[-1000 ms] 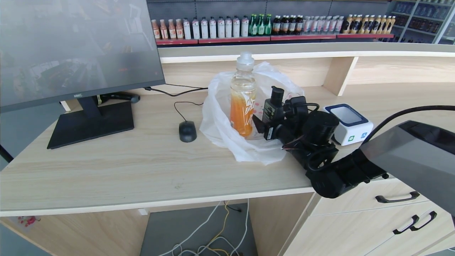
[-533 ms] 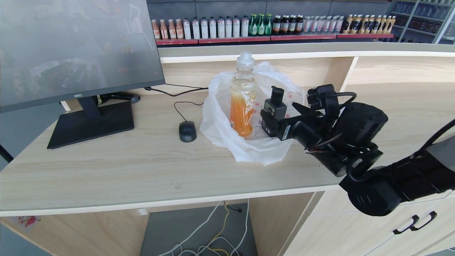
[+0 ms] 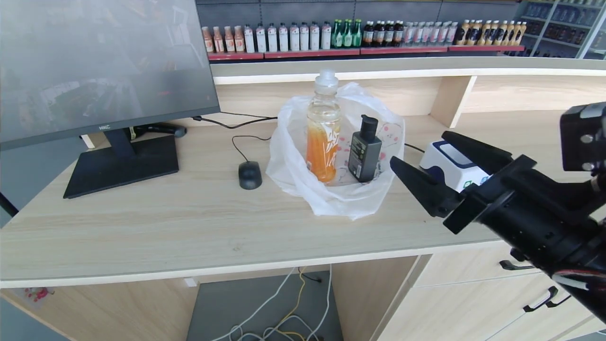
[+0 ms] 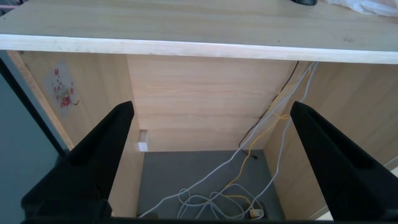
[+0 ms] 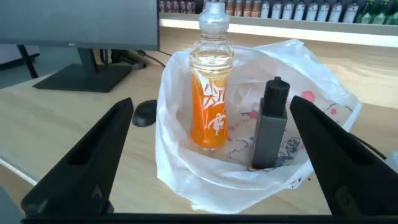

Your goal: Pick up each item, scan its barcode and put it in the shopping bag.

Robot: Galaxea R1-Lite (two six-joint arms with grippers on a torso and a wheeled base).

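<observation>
In the head view I see the white plastic shopping bag sitting open in the middle of the light wooden counter. Inside it the clear bottle with the orange label stands on the left. The dark pump bottle is just to its right, and both are upright. My right gripper hangs to the right of the bag, apart from it, with its jaws spread wide and nothing between them. Just beyond it sits the white and blue barcode scanner box. A black computer mouse lies left of the bag, and a dark flat monitor stands at the far left.

In the left wrist view my left gripper sits low, below the counter's near edge, with its jaws wide apart and empty. White and yellow cables lie on the floor under the counter.

In the right wrist view the right gripper faces the white plastic shopping bag with wide jaws. The clear bottle with the orange label and the dark pump bottle stand side by side inside the bag, clear of the fingers.
</observation>
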